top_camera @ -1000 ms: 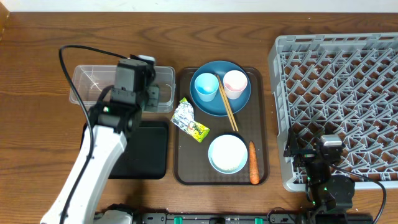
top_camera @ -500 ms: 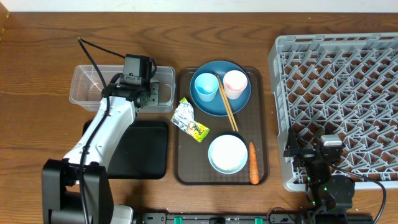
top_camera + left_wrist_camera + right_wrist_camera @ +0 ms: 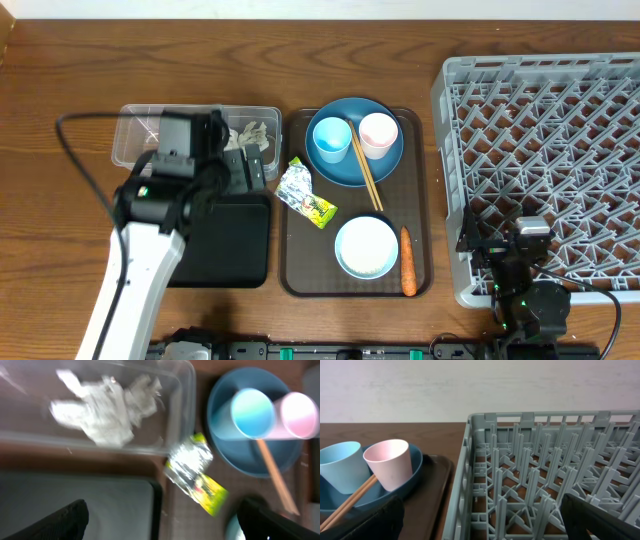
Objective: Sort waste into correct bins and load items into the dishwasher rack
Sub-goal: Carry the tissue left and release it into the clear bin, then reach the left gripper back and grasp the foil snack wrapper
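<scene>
A crumpled white napkin (image 3: 250, 133) (image 3: 100, 410) lies inside the clear tub (image 3: 140, 160) (image 3: 182, 405). My left gripper (image 3: 250, 170) (image 3: 165, 527) hangs open and empty above the tub's front edge and the black tray (image 3: 225, 245) (image 3: 75, 505). The foil wrapper (image 3: 305, 193) (image 3: 195, 470) lies on the brown tray's left rim. The blue plate (image 3: 350, 168) (image 3: 250, 460) carries the light-blue cup (image 3: 330, 140) (image 3: 340, 460), the pink cup (image 3: 378, 133) (image 3: 390, 462) and the chopsticks (image 3: 366, 170). The bowl (image 3: 365, 247) sits nearer the front. My right gripper (image 3: 508, 243) (image 3: 485, 527) is open over the rack's (image 3: 540, 120) (image 3: 545, 470) front-left corner.
The dark brown serving tray (image 3: 295, 270) lies between the bins and the rack. An orange carrot (image 3: 407, 262) lies on it to the right of the bowl. The left arm's cable (image 3: 75, 160) loops out over the table to the left.
My left gripper has opened and let go of the napkin, which now lies in the clear tub. The left arm has drawn back toward the front. The right arm has not moved.
</scene>
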You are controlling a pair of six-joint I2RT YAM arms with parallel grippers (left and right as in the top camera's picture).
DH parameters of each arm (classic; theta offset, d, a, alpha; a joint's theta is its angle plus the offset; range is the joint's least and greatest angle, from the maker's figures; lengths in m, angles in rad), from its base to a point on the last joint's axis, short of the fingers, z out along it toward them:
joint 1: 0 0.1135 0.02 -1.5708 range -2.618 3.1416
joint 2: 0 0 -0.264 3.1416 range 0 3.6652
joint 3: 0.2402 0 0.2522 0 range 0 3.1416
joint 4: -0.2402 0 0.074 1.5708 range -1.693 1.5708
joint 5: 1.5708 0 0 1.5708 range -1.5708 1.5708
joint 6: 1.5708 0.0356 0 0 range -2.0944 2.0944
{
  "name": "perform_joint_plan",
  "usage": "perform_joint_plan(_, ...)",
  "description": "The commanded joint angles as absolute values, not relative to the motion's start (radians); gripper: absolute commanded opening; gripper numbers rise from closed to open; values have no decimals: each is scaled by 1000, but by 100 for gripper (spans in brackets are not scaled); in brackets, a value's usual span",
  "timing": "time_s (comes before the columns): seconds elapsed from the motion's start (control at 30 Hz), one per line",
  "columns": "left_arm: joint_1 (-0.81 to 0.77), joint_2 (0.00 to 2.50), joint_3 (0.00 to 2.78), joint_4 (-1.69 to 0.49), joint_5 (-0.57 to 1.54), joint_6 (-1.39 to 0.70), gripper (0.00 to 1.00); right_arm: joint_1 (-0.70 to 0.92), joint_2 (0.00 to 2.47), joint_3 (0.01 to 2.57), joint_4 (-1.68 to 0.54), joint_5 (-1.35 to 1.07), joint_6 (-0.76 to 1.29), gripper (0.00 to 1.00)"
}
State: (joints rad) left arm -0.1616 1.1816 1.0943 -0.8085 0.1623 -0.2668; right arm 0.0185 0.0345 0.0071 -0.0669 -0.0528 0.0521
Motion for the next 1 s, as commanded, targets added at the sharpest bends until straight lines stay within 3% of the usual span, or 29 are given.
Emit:
perform_joint_plan(0.0, -208, 1161, 1090, -841, 228, -377, 97, 17, 35, 6, -71, -53, 47, 99)
perform_joint_plan(0.4, -444, 1239, 915, -659, 61, -550, 96, 17, 35, 6, -71, -53, 47, 99)
perform_joint_plan(0.63, -542, 1338, 871, -511, 36, -587, 82, 17, 35, 6, -71, -53, 47, 99)
perform_joint_plan(0.97, -619, 1521, 871, -418, -72, -632, 80, 17, 35, 6, -71, -53, 47, 99)
